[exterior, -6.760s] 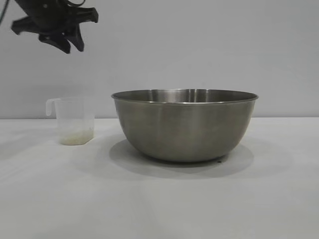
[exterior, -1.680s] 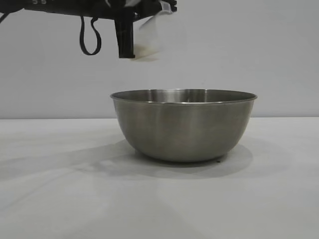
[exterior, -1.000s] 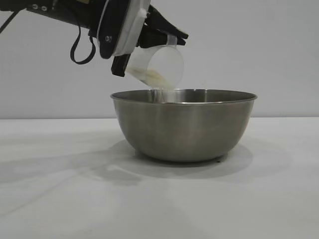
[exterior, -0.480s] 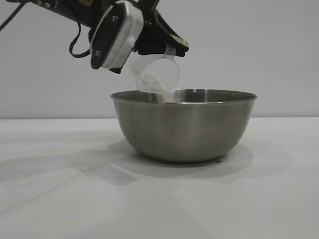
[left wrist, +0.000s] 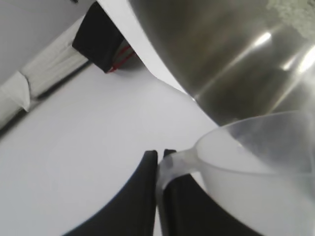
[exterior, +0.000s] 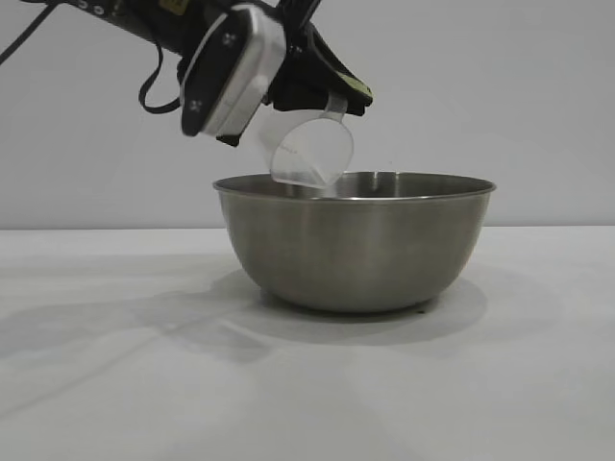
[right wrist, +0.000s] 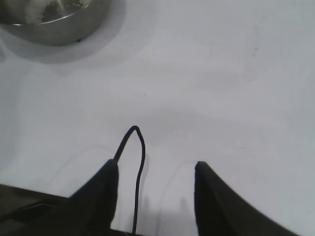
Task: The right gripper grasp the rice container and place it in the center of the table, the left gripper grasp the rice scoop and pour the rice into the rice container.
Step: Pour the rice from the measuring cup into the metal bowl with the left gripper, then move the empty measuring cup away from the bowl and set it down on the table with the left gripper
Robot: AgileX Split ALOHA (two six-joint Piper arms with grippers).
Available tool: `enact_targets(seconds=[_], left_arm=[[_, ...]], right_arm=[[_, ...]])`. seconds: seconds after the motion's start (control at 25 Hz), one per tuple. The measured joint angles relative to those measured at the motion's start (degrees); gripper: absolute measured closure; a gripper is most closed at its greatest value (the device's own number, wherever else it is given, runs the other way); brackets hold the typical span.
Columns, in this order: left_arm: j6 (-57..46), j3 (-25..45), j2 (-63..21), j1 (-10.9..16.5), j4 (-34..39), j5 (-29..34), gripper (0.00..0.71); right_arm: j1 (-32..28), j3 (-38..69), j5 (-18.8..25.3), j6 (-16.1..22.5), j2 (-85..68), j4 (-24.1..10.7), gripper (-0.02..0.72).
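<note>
The rice container, a large steel bowl, stands on the white table. Above its left rim my left gripper is shut on the handle of the rice scoop, a translucent cup tipped steeply mouth-down toward the bowl. In the left wrist view the two fingers pinch the scoop's handle, with the rice scoop over the rice container. A patch of rice lies inside the bowl. My right gripper hangs open over bare table, far from the rice container, nothing between its fingers.
A black block with red marks sits at the table's far edge in the left wrist view. A thin black cable loops between the right gripper's fingers. Bare tabletop surrounds the bowl on all sides.
The left gripper has tipped the scoop further, from slanted with rice inside to steeply mouth-down. Rice has run out of it into the bowl. The right gripper has not moved.
</note>
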Motion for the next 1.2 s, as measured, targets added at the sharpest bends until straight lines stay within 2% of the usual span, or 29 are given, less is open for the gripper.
enact_targets(seconds=[0.08, 0.24, 0.4, 0.48, 0.68, 0.92, 1.2], left_arm=[[-9.32, 0.0, 0.0, 0.0, -4.98, -1.71, 0.71], [-35.45, 0.0, 0.0, 0.44, -19.05, -8.12, 0.71], [-60.56, 0.51, -0.35, 3.7, -23.96, -11.89, 0.71], [-68.74, 2.53, -0.47, 6.37, -26.72, -14.53, 0.71], [-77.75, 9.04, -0.47, 12.32, -28.57, -18.46, 0.71], [-77.6, 17.6, -0.47, 18.25, -33.03, -19.57, 0.71], [-71.36, 21.69, 2.53, 18.82, -37.9, -20.84, 0.71]], right_arm=[[0.0, 0.0, 0.0, 0.0, 0.0, 0.0, 0.404], [0.0, 0.0, 0.0, 0.0, 0.0, 0.0, 0.404], [0.0, 0.0, 0.0, 0.11, 0.0, 0.0, 0.404], [0.0, 0.0, 0.0, 0.11, 0.0, 0.0, 0.404], [0.0, 0.0, 0.0, 0.11, 0.0, -0.08, 0.404], [0.0, 0.0, 0.0, 0.19, 0.0, -0.08, 0.404], [0.0, 0.0, 0.0, 0.19, 0.0, -0.08, 0.404]])
